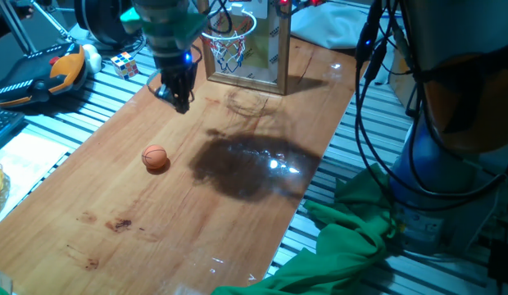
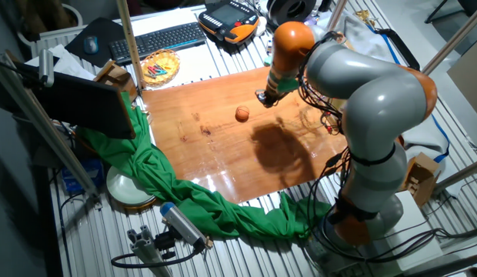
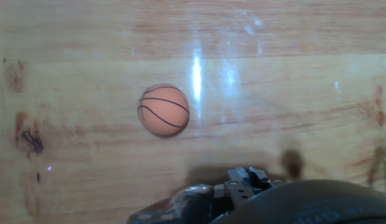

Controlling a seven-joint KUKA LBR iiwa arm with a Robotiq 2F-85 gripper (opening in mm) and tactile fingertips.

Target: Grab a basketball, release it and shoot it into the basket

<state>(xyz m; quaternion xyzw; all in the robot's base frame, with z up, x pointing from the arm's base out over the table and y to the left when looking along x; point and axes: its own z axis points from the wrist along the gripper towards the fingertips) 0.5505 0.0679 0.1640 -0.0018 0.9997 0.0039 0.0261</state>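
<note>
The basketball (image 1: pixel 156 157) is a small orange ball with dark seams, lying free on the wooden table (image 1: pixel 238 213). It also shows in the other fixed view (image 2: pixel 242 115) and in the hand view (image 3: pixel 164 110). My gripper (image 1: pixel 180 100) hangs above the table, beyond the ball and towards the basket, with its fingers together and nothing in them; it also shows in the other fixed view (image 2: pixel 263 98). The basket (image 1: pixel 229 37), a white rim with a white net, hangs on a wooden-framed clear backboard (image 1: pixel 270 49) at the table's far end.
An orange-and-black robot teach pendant and a puzzle cube (image 1: pixel 125 64) lie off the table's far left. Green cloth (image 1: pixel 352 238) drapes the near right edge. A keyboard (image 2: pixel 158 38) and a bowl (image 2: pixel 160 67) lie beyond the table. The robot base (image 2: pixel 361 208) stands beside it.
</note>
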